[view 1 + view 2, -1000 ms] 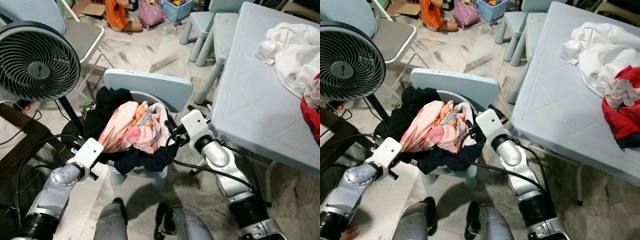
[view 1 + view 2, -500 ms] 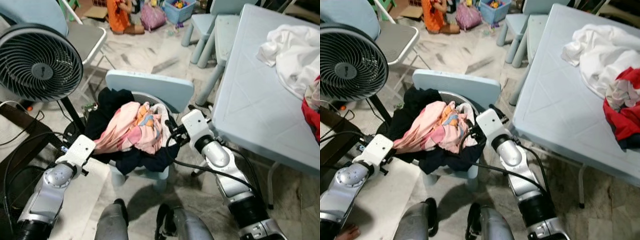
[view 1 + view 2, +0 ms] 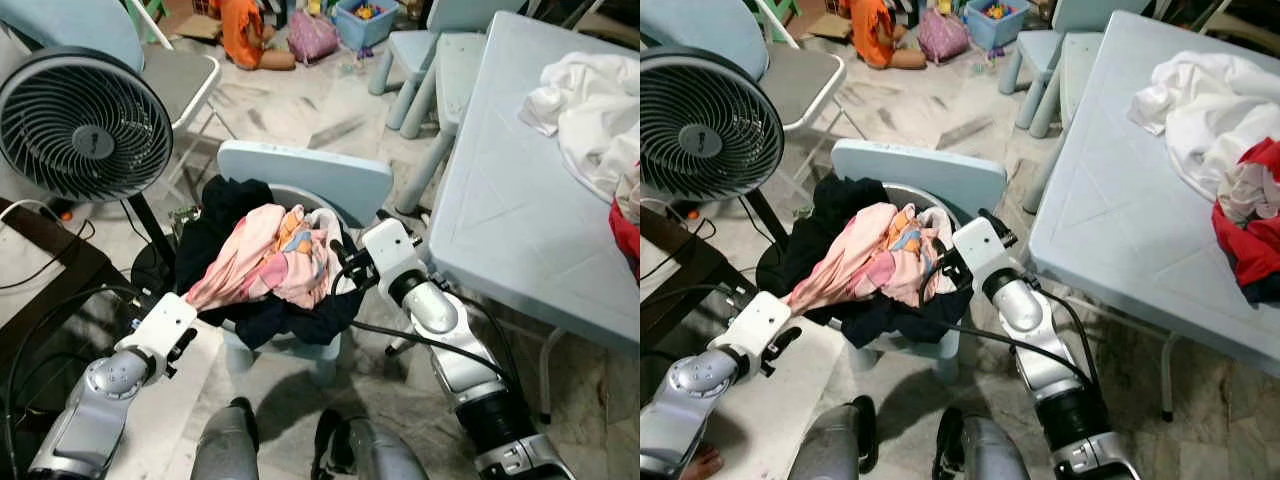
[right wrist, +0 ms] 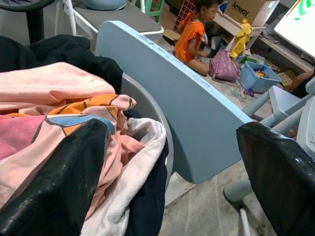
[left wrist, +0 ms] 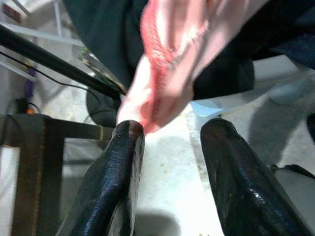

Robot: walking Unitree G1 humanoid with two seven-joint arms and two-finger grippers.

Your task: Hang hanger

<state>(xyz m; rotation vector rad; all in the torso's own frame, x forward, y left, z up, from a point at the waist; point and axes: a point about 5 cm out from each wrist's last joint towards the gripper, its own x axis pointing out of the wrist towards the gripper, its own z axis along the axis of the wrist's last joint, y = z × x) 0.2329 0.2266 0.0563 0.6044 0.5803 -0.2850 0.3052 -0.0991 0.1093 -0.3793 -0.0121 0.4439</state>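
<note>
A heap of clothes lies on a small light-blue chair [image 3: 305, 178]. A pink patterned garment [image 3: 268, 255] is on top, with a black one [image 3: 225, 205] beneath and behind it. My left gripper [image 3: 182, 338] is low at the heap's left. Its fingers stand apart, and a stretched-out corner of the pink garment [image 5: 162, 83] reaches the tip of one finger [image 5: 129, 130]. My right gripper [image 3: 343, 272] is at the heap's right edge, beside the chair back [image 4: 172, 93]. It is open wide, with one finger [image 4: 64, 177] against the pink cloth.
A standing fan [image 3: 85, 125] and a dark low bench [image 3: 40, 290] are on the left. The pale blue table [image 3: 500, 200] on the right carries white cloth [image 3: 590, 100] and red cloth [image 3: 1250, 240]. A person in orange [image 3: 243, 30] sits on the floor far back, among toys.
My left gripper has drawn back, away from the heap, and a corner of the pink garment now stretches out after it. The right arm has stayed put.
</note>
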